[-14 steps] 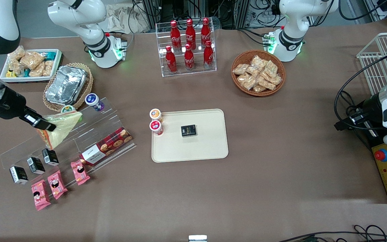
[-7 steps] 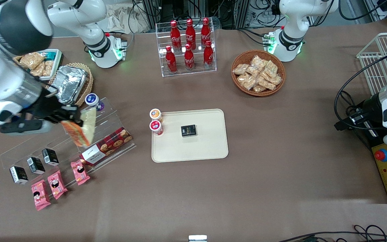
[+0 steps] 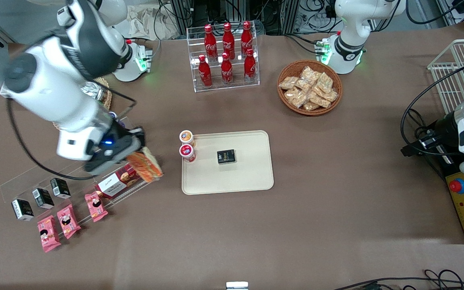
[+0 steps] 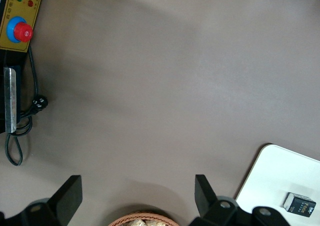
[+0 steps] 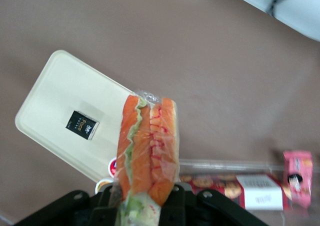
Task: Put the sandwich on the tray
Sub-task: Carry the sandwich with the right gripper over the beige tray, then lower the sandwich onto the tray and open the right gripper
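Since the earlier frames, the sandwich [image 3: 145,165] has been carried by the gripper [image 3: 135,155] away from the foil container's side and closer to the tray [image 3: 252,177]. It is now held in the air above the end of the clear acrylic rack [image 3: 75,171], over the cookie box [image 3: 117,181], and is not yet above the tray. The jaws are closed on the bread end of the sandwich, one finger on each flat side, as is seen in the right wrist view, where the sandwich [image 5: 147,153] sticks out from the gripper [image 5: 145,206] with its orange, red and green filling edge shown. The tray [image 5: 55,101] is seen there lower than the sandwich, with a small black box [image 5: 83,124] on it.

In the front view the same black box [image 3: 226,156] lies near the tray's middle. Two small round cups [image 3: 187,146] stand at the tray's edge toward the working arm's end, one nearer to the camera than the other. Pink snack packets [image 3: 69,220] lie on the rack, along its edge nearer to the camera.
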You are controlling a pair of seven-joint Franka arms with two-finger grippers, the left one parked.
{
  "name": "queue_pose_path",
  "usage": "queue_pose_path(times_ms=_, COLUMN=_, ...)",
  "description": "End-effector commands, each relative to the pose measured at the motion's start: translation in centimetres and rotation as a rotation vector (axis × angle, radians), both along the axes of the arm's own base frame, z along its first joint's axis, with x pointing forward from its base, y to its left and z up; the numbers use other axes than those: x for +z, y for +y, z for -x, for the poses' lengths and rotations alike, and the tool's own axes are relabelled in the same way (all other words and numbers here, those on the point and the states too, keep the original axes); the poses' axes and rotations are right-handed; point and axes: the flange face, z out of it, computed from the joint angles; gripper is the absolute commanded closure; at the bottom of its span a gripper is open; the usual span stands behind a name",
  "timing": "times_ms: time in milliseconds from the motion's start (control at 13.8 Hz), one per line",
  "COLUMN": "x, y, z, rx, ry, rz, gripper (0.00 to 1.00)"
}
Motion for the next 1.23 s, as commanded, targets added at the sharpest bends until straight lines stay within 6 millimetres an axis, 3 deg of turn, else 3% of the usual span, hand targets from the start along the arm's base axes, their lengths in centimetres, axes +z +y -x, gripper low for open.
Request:
queue_pose_path(times_ms=0, x=-3.5, y=7.1, z=0.6, rx=0.16, ry=-0.052, rz=0.09, gripper=0.74)
queue_pose_path(times_ms=217, x=-8.9, y=13.1, z=2.0, rx=0.285, ry=-0.061, rz=0.134, gripper=0.74)
queue_pose_path(times_ms=434, x=-13.3, y=15.9, z=1.8, rx=0.427, ry=-0.111, rz=0.13, gripper=0.74)
queue_pose_path(times_ms=795, x=-21.3, y=18.7, z=2.1, rx=0.481, ry=-0.125, rz=0.13, gripper=0.72)
queue_pose_path(times_ms=940, x=-23.0, y=20.2, z=3.1, rx=0.489, ry=-0.125, rz=0.122, gripper=0.5)
queue_pose_path(times_ms=1157, x=-25.0, y=20.1, z=3.0, rx=0.483, ry=-0.114, rz=0.118, gripper=0.47)
